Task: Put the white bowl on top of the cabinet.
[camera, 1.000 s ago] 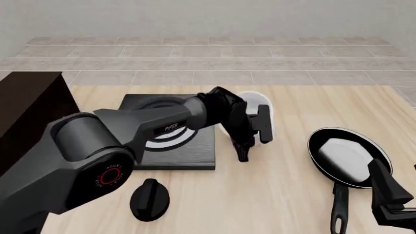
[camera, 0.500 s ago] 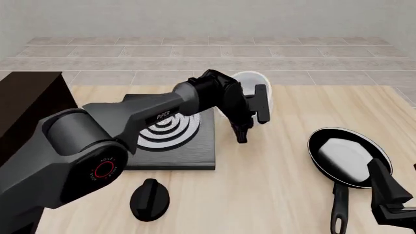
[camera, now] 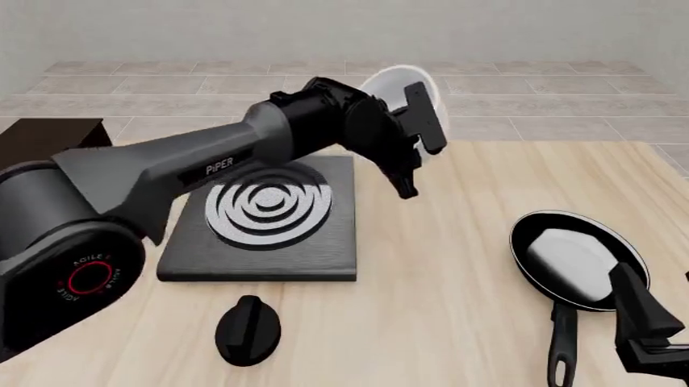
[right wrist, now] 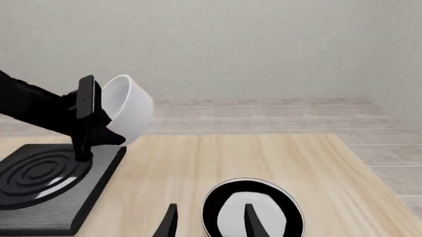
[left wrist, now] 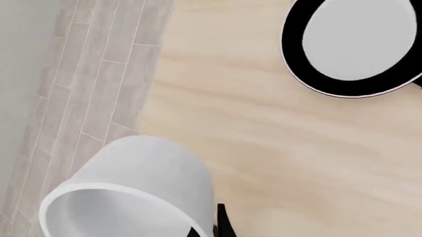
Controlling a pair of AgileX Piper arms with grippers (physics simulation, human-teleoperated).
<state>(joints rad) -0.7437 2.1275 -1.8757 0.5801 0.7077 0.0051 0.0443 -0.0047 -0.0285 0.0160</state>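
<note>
— Left gripper (camera: pixel 415 145) is seen clamped on the white bowl's (camera: pixel 401 85) rim; the bowl is held tilted, clear of the table, beyond the stove plate (camera: pixel 267 218); the cabinet (camera: pixel 48 133) is glimpsed far left

— Glossy, rigid, probably light and slippery; a wall pinch is judged adequate; right gripper (right wrist: pixel 209 224) is spread empty near the black frying pan (camera: pixel 576 258)
</note>
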